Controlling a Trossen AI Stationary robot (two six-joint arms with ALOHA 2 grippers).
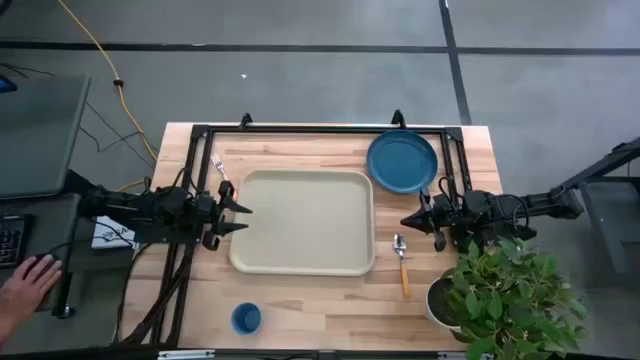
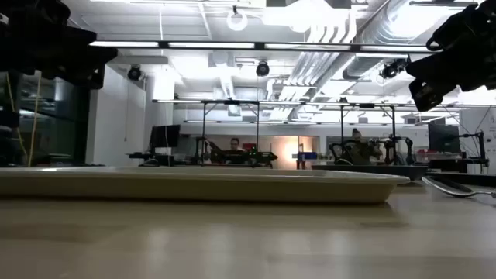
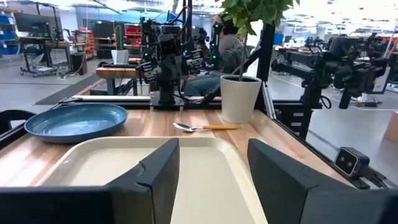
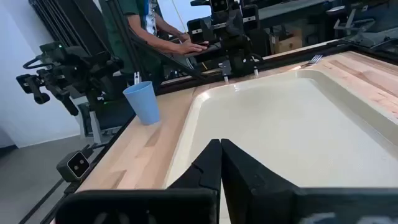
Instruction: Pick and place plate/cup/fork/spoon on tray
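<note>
The cream tray (image 1: pixel 305 222) lies empty at the table's middle. The blue plate (image 1: pixel 402 160) rests flat at the far right, and also shows in the left wrist view (image 3: pixel 76 120). The blue cup (image 1: pixel 246 318) stands upright near the front edge. The fork (image 1: pixel 220 166) lies far left of the tray. The spoon (image 1: pixel 401 260) lies right of the tray. My left gripper (image 1: pixel 243 218) is open and empty at the tray's left edge. My right gripper (image 1: pixel 407 221) is shut and empty right of the tray, above the table.
A white pot with a green plant (image 1: pixel 505 295) stands at the near right corner. A black frame (image 1: pixel 320 130) runs along the table's far edge. A person's hand (image 1: pixel 25 285) rests off the table at the left.
</note>
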